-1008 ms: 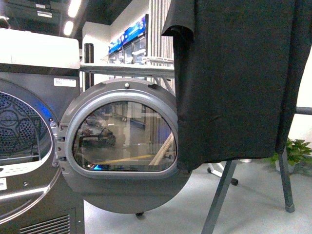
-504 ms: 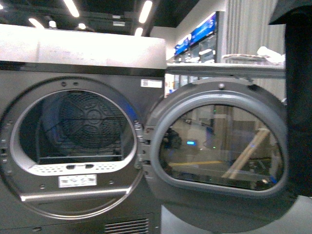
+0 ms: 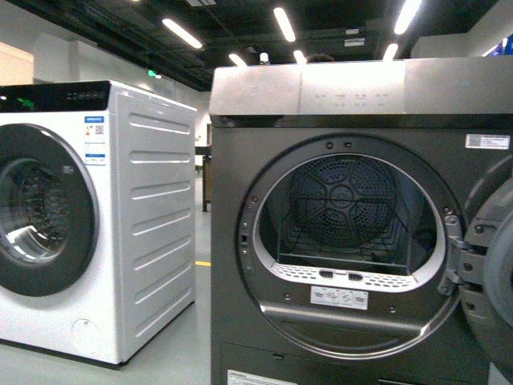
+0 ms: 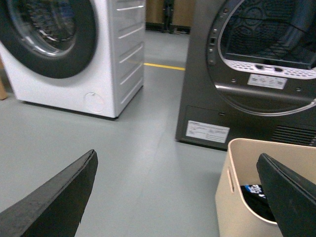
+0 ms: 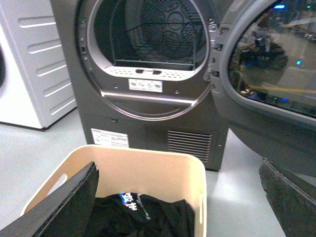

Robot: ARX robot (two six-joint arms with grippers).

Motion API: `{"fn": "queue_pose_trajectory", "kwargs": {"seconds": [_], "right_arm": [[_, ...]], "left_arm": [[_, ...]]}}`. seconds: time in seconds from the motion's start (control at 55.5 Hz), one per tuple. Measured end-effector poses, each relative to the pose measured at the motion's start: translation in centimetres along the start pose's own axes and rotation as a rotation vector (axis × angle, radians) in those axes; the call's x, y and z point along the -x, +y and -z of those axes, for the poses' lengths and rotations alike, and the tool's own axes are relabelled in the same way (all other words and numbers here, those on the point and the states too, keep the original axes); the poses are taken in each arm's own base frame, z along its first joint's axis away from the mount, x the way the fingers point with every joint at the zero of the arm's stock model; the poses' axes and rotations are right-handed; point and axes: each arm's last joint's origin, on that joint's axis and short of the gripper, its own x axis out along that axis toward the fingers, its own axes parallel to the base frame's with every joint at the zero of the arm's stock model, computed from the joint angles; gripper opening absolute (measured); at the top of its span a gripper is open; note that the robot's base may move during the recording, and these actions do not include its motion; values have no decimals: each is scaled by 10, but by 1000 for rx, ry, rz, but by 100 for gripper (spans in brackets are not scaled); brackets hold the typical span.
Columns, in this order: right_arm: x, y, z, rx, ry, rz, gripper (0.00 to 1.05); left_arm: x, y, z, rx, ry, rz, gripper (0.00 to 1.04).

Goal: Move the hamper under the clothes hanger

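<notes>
Right wrist view: the right gripper (image 5: 177, 165) is spread wide and holds nothing. It hangs over the beige hamper (image 5: 123, 170), which sits on the floor just before the grey dryer (image 5: 148, 59). In the hamper lies a black garment (image 5: 143, 215) with unreadable white print. Left gripper (image 4: 176, 155) likewise gapes empty near the hamper. The dryer's stickers (image 5: 145, 85) are illegible.

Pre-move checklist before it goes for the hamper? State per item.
1. Find the hamper: ok, it sits below the right gripper, in front of the dryer.
2. Grip on the hamper: not ok, the right gripper and left gripper are both open and hold nothing.
3. Load contained: ok, the black clothing lies below the rim.
4. See the clothes hanger: not ok, no view shows it.
5. Clearance from the dryer door: cannot tell, it stands open near the hamper.
</notes>
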Motion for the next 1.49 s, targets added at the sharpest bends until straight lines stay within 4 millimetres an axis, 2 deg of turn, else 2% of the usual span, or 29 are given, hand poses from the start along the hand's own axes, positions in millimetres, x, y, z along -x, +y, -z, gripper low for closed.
{"fn": "queue_pose_trajectory", "kwargs": {"seconds": [0.396, 0.432, 0.468, 0.504, 0.576, 0.594, 0.63, 0.684, 0.702, 0.738, 0.756, 0.792, 0.864, 0.972, 1.026, 1.098, 1.261, 1.405, 1.495], "right_arm": [[0, 0, 0, 0, 0, 7, 97], [0, 0, 0, -2, 6, -4, 97], [-1, -1, -1, -34, 105, -102, 97], [-7, -3, -7, -73, 195, -208, 97], [-26, -6, -26, -93, 217, -288, 97], [-36, -7, -34, -90, 213, -296, 97], [-53, -8, -46, -79, 207, -312, 97], [-79, -8, -54, -70, 221, -317, 97], [-94, -9, -56, -71, 238, -306, 97], [-108, -9, -55, -74, 269, -300, 97], [-123, -9, -51, -80, 311, -296, 97], [-141, -9, -42, -86, 367, -287, 97], [-169, -9, -23, -91, 475, -265, 97], [-211, -11, 9, -82, 600, -205, 97], [-234, -12, 30, -71, 661, -166, 97], [-248, -14, 46, -56, 702, -140, 97], [-273, -14, 90, 1, 800, -103, 97], [-286, -17, 113, 25, 842, -69, 97], [-292, -21, 120, 25, 844, -55, 97]], "left_arm": [[0, 0, 0, 1, 2, 8, 98], [0, 0, 0, 11, 48, 29, 98], [-5, 2, -2, 39, 160, 92, 98], [-17, 6, -12, 49, 211, 82, 98], [-41, 9, -37, 34, 183, 51, 98], [-57, 10, -51, 24, 162, 39, 98], [-78, 11, -65, 11, 142, 32, 98], [-110, 10, -76, -2, 146, 26, 98], [-127, 9, -78, -9, 157, 24, 98], [-146, 7, -76, -22, 178, 20, 98], [-164, 5, -72, -28, 215, 22, 98], [-186, 3, -61, -29, 278, 22, 98], [-220, -4, -39, -50, 375, -4, 98], [-259, -18, 1, -96, 505, -25, 98], [-279, -31, 30, -150, 572, -23, 98], [-289, -42, 46, -175, 605, -8, 98], [-309, -85, 81, -243, 655, 39, 98], [-317, -116, 100, -229, 667, 61, 98], [-321, -128, 107, -204, 676, 64, 98]]}}
